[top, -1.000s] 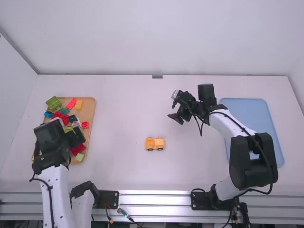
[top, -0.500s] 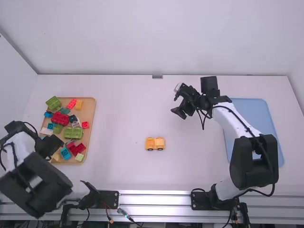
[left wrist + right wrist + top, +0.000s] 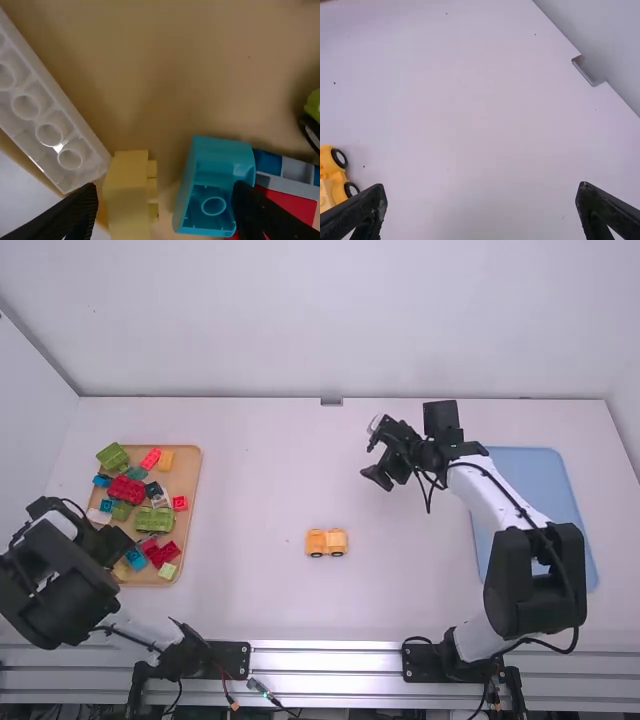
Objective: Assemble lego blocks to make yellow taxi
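1. Yellow block (image 3: 125, 195), near end of the tray (image 3: 188, 465). It lies on its side, studs facing the turquoise block (image 3: 212, 192). Presumably light, stiff plastic, smooth enough to slip under an uneven squeeze. The plain flanks beside the stud face offer the sounder hold; a grip across the studs could turn it. The white plate (image 3: 50, 120), hollow side up, lies close against one end and may hinder a finger.

2. Taxi base (image 3: 327, 542), farther out on the bare middle of the table (image 3: 260, 480). Yellow, with black wheels (image 3: 312, 132), as on the green wheeled piece in the tray.1. Yellow block (image 3: 125, 195), at the near end of the tray (image 3: 188, 465). It lies on its side, its studs facing the turquoise block (image 3: 212, 192). Presumably light, stiff plastic, smooth enough to slip under an uneven squeeze. The plain flanks offer the sounder hold; a grip bearing on the studs could turn it. The white plate (image 3: 50, 120), hollow side up, lies close against one end and may hinder a finger.

2. Taxi base (image 3: 327, 542), farther out, on the open middle of the table (image 3: 260, 480). Yellow, with black wheels (image 3: 340, 158). Likely light and rigid, but prone to roll if pushed along its length; best steadied by its sides, with the upper studs left free for building.

3. Left gripper (image 3: 166, 186), over the near end of the tray. Its fingers stand wide apart, with nothing held; the yellow block and the turquoise block show in the space between them. One fingertip overlaps the edge of the turquoise block in the left wrist view; whether they touch cannot be told.

4. Right gripper (image 3: 482, 186), beyond the taxi base and to its right in the high view. Its fingers are spread widely, with nothing between them but a view of the table, and it is well apart from the taxi base.
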